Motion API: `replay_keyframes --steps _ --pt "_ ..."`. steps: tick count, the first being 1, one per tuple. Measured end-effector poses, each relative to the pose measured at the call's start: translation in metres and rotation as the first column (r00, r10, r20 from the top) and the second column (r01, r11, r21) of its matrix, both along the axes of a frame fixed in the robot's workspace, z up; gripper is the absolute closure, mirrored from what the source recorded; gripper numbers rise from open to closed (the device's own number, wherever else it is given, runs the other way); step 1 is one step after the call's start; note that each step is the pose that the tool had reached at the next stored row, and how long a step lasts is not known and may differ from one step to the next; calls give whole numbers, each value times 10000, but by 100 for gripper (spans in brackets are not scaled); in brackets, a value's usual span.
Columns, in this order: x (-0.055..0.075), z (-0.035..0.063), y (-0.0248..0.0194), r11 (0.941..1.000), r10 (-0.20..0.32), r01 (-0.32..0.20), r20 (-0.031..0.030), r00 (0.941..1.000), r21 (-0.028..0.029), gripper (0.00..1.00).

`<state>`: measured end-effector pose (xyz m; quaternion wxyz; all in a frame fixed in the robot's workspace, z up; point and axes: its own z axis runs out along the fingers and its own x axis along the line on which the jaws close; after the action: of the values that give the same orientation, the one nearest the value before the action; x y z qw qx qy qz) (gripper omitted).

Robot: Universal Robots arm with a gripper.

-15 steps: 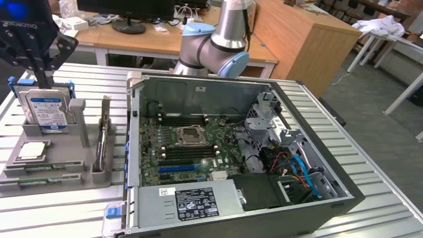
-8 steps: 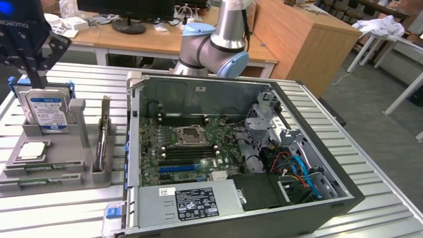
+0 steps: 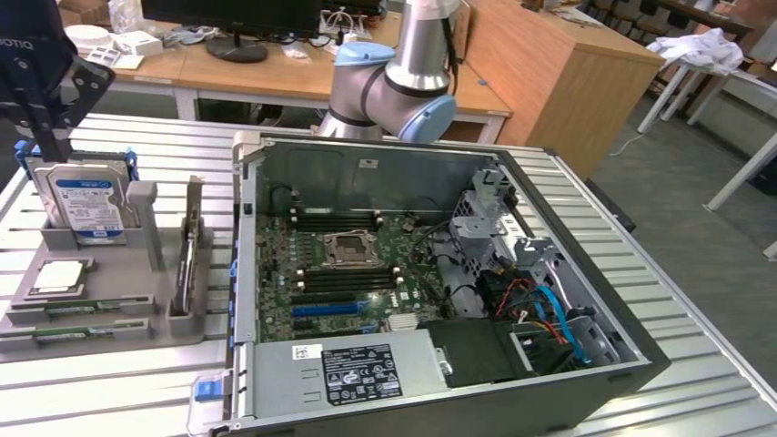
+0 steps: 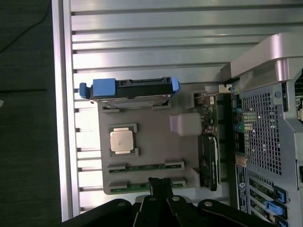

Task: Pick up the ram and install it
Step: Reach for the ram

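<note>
With its pincer (image 4: pixel 159 185) closed on nothing, the arm hangs over the grey tray (image 4: pixel 151 137) at the exterior view's left, where the ram (image 4: pixel 144 167) lies slotted flat beside the processor chip (image 4: pixel 121 140), apparently staged for picking near the open computer case (image 3: pixel 364 168).

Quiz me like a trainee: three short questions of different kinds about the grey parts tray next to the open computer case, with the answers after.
1. How many long, thin green ram sticks lie flat in the grey plastic parts tray?
2. True or false: the black robot gripper is holding one of them.
3. Which part stands on edge in the tray? A) the blue-labelled silver hard drive B) the square silver processor chip C) both ram sticks
Key: 1) two. 2) false, it is shut and empty. 3) A, the processor chip lies flat.
</note>
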<state>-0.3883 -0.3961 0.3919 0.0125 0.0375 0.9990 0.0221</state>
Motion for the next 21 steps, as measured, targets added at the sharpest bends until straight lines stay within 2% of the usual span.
replay_keyframes --steps 12,15,21 --pt "-8 1 -6 10000 0 0 -1 10000 0 89" --pt "-7 0 -28 10000 1 -1 0 10000 0 89" --pt "-7 1 -100 10000 1 -1 -1 10000 -1 89"
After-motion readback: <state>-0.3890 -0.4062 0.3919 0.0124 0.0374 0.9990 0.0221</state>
